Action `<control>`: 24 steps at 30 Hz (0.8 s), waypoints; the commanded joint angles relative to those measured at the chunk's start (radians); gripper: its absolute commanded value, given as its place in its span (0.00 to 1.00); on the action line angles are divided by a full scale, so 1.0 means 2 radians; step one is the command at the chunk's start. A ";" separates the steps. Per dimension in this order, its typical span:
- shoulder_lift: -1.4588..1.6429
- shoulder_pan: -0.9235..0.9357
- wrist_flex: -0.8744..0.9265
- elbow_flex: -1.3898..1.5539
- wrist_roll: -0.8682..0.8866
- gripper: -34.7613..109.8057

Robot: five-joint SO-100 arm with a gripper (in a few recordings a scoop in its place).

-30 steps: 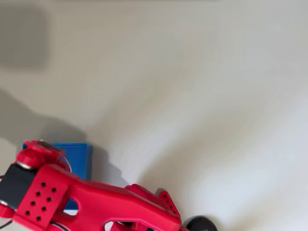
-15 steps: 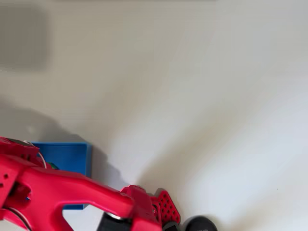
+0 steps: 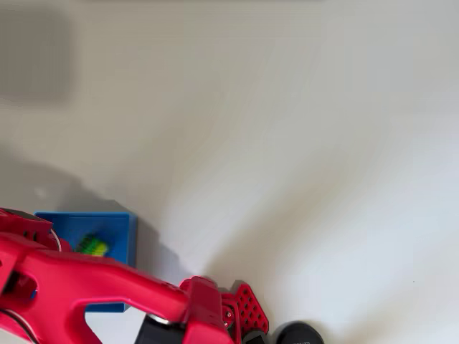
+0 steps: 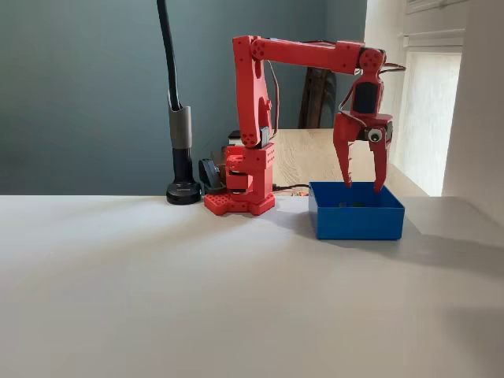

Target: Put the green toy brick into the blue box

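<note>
In the overhead view, the lower and left parts of the blue box (image 3: pixel 107 222) are covered by the red arm (image 3: pixel 107 290), which is itself cut off by the left and bottom edges. The green toy brick (image 3: pixel 93 246) is seen there only as a blurred patch; its studs cannot be made out. A round black base (image 3: pixel 297 333) is cut by the bottom edge. In the fixed view, the brick is mostly hidden behind the box's front wall (image 4: pixel 358 222), and the tips of the hand (image 4: pixel 362 187) are seen at the box's rim; whether they reach inside cannot be told.
</note>
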 commanded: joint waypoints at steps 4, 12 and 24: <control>0.016 -0.010 0.018 -0.014 0.008 0.38; 0.021 0.004 0.032 -0.049 0.020 0.33; 0.023 0.151 0.028 -0.143 0.015 0.24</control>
